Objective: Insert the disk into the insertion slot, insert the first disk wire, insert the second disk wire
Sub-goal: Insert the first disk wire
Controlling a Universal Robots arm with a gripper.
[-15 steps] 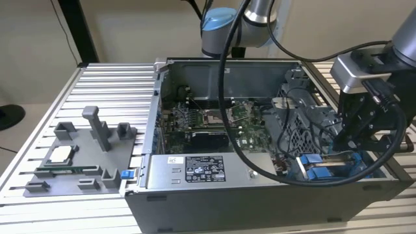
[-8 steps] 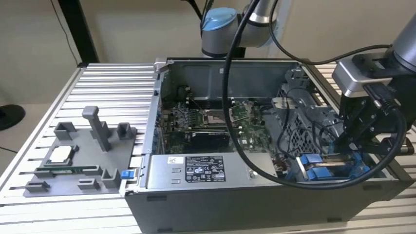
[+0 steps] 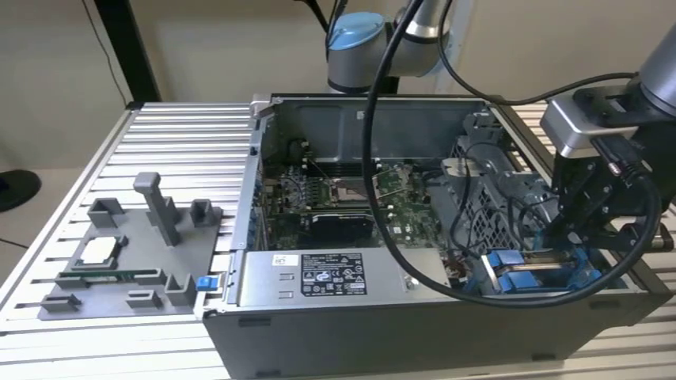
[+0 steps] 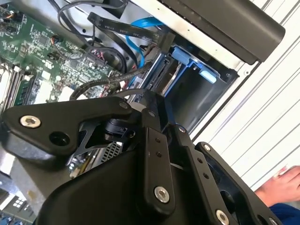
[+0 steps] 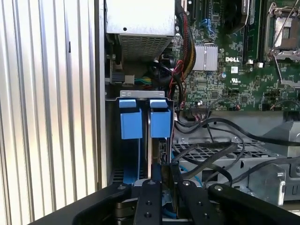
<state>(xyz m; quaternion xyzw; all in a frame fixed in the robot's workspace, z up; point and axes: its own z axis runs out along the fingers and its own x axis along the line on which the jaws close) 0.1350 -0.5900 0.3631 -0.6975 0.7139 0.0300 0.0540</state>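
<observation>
Right now, in the near corner of the case (image 3: 401,332) on the exterior view's right, the pincer (image 5: 165,169) is hanging over the drive bay (image 5: 136,95), and I am not managing to tell whether it is apart or clamped on anything. The disk (image 5: 160,123) is sitting on edge in its blue carrier, in the bay slot lying straight in line with the pincer, with a second blue carrier (image 5: 131,124) standing just beside it. Its long axis is running from the pincer toward the power-supply box (image 3: 317,275), so the pincer is working at the end opposite the blue tabs, which I am judging to be the wire end; black cables (image 5: 206,154) are trailing close alongside. Beyond, the motherboard (image 3: 338,198) is lying exposed inside the case, and on the exterior view's left a grey fixture tray (image 3: 116,269) is resting on the slatted tabletop (image 3: 190,127)
</observation>
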